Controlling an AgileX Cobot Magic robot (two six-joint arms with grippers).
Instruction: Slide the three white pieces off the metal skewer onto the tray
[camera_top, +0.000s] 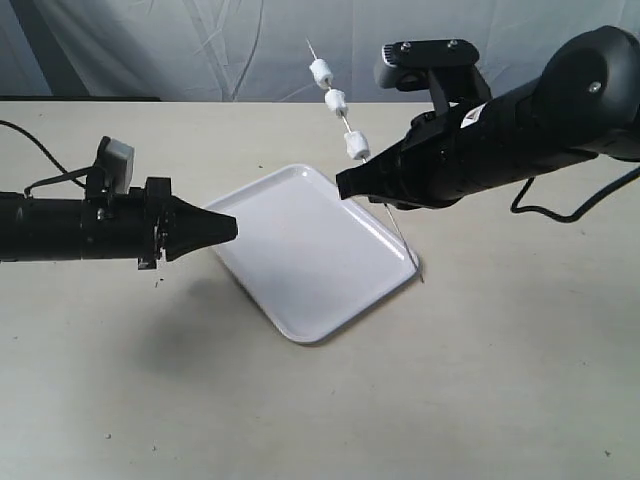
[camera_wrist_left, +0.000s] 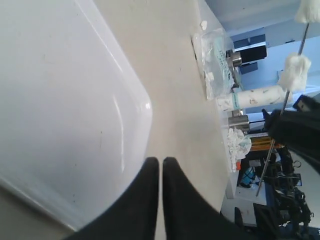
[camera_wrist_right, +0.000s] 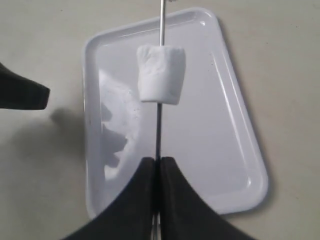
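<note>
Metal skewer (camera_wrist_right: 158, 130): was held slanted above the tray (camera_top: 320, 275), pinched in the right pincer (camera_top: 347, 186). Three white pieces (camera_top: 336, 100): were threaded along its upper part. Left pincer (camera_top: 230, 226): was pressed together, nothing held, just beside the tray's rim over the tabletop (camera_top: 470, 380).

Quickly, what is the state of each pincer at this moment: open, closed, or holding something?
Left pincer: closed, holding nothing.
Right pincer: closed on the thin silver metal skewer.
</note>
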